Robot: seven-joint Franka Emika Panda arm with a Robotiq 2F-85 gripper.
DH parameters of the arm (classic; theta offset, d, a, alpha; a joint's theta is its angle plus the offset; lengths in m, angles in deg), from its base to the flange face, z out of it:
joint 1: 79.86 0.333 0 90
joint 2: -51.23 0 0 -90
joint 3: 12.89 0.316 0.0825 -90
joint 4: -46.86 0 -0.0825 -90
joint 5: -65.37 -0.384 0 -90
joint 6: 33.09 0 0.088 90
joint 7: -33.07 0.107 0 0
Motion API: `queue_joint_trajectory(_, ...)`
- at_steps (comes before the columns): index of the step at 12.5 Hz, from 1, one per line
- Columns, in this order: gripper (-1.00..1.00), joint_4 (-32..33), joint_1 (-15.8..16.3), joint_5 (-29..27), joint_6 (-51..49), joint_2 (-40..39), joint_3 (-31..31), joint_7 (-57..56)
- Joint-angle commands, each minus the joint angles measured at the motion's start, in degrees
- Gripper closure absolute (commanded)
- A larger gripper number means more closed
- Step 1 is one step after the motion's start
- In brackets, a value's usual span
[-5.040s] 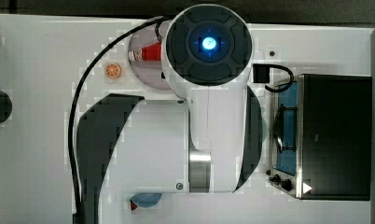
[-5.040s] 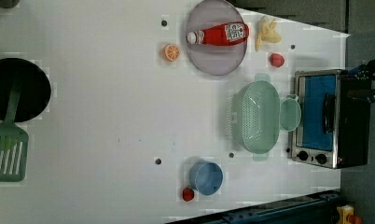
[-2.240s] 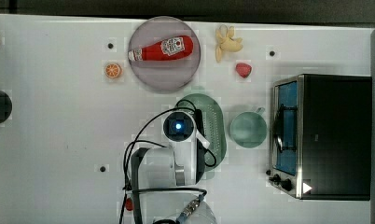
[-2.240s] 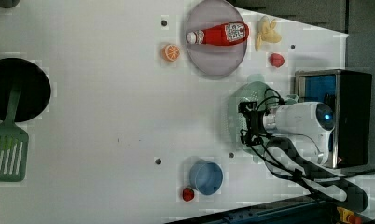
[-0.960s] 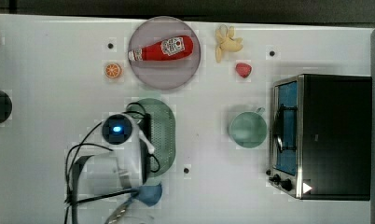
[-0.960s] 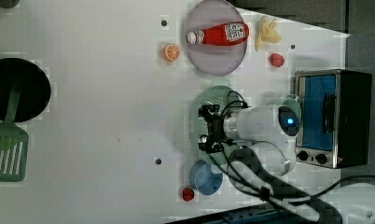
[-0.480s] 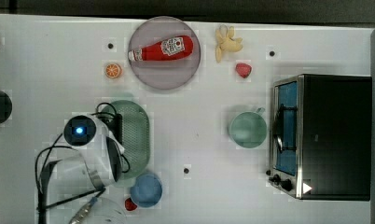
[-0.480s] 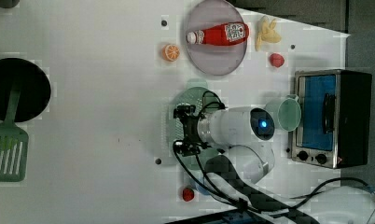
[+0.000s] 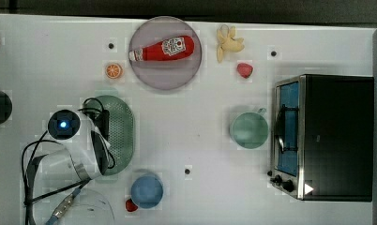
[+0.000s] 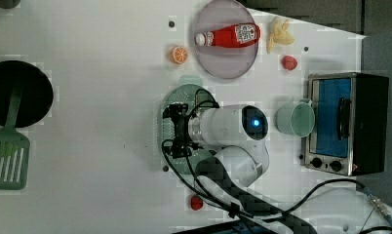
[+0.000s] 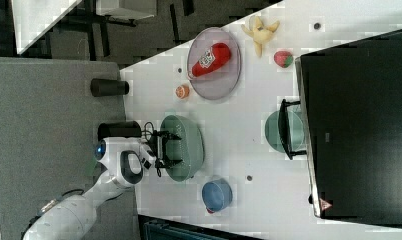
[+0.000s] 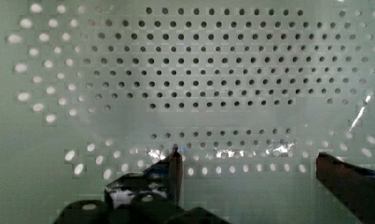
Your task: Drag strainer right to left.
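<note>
1. In the wrist view the jaws (image 12: pixel 248 168) stand wide apart, released, with the perforated floor of the strainer (image 12: pixel 213 84) right below and beyond them; one fingertip (image 12: pixel 175 161) sits low against the rows of holes, the other at the picture's edge.
2. The strainer (image 9: pixel 118 133) lies on the white table (image 9: pixel 46 56) toward the top view's left, just beside the blue bowl (image 9: pixel 147 191) and well apart from the green mug (image 9: pixel 248 130) and the toaster oven (image 9: pixel 334 136).
3. The arm (image 10: pixel 223 126) reaches over the strainer (image 10: pixel 172 97) with the wrist pointing down into the basin.
4. The left view shows a black pan (image 10: pixel 16 92) and a green spatula (image 10: pixel 9 161).
5. Farther off, the ketchup bottle (image 9: pixel 162 48) lies on the grey plate (image 9: pixel 165 75).
</note>
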Motion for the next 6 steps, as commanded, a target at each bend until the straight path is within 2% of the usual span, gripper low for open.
queue_joint_trajectory(1,-1.00,-5.1,3.7,1.0,1.0,-1.6,1.5,8.0)
queue_joint_trajectory(6,-1.00,-10.7,7.3,1.0,1.0,-5.6,1.6,10.2)
